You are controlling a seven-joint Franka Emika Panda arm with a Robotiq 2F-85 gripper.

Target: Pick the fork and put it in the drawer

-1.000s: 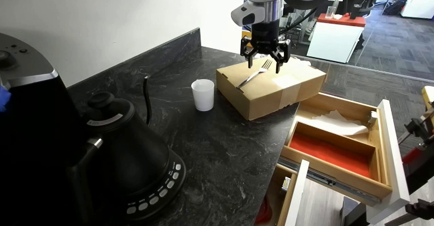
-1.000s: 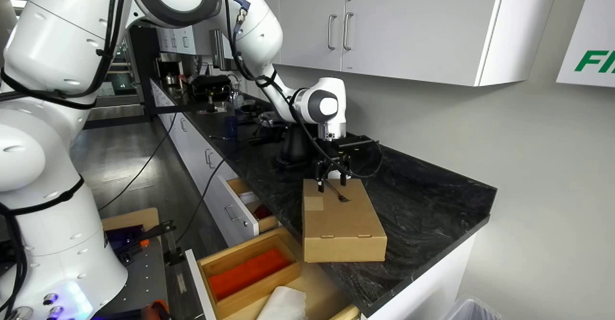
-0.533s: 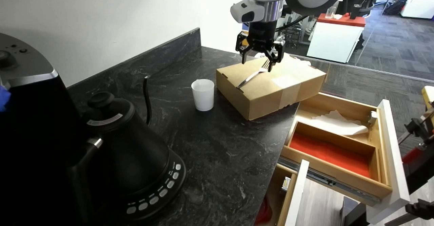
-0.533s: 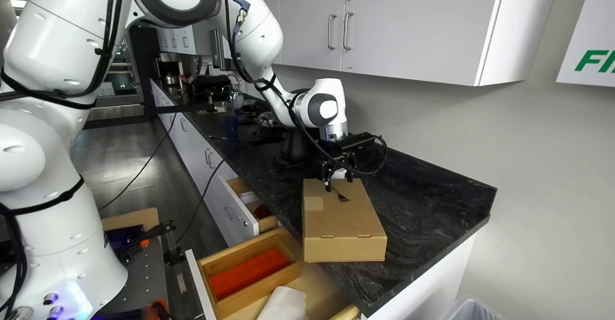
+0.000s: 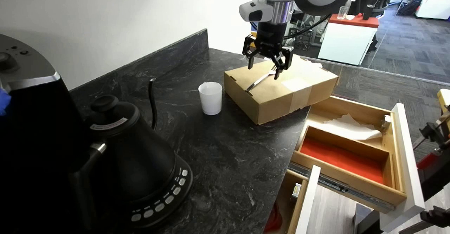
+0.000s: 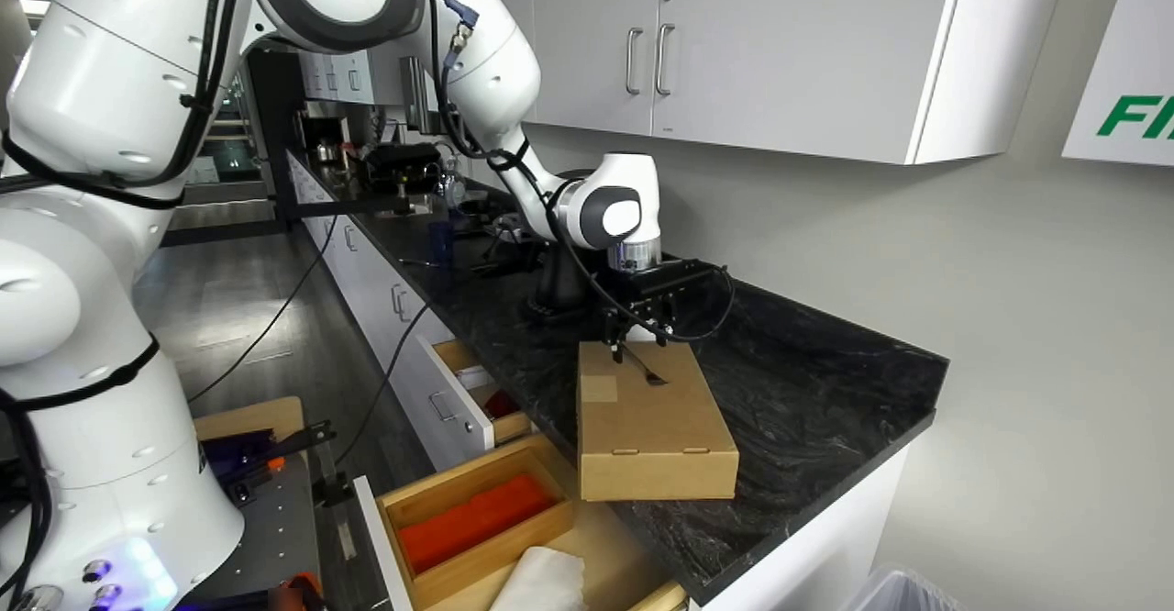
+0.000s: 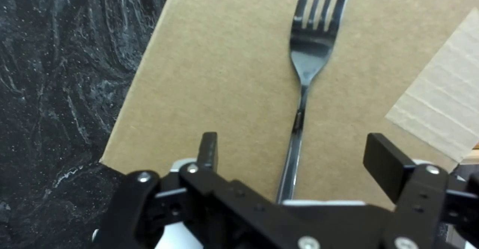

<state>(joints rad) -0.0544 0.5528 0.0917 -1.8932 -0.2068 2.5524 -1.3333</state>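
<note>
Silver-grey metal is seen in the wrist view: a four-tined fork point(image 7: 310, 54) is borne on the brown cardboard box point(image 7: 224, 92), its handle framed by the gripper point(image 7: 293, 144), whose fingers are held wide apart — clear on both sides. Tines are pointed to the top of that view, the long axis slanted slightly rightward, the handle directed down at the gripper's body.

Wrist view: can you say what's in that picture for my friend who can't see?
A silvery fork lies on a brown cardboard box, prongs toward the top. The robot's open black pincer is at the bottom, the fork's handle visible between its spread fingers. Dark counter shows at left.
</note>
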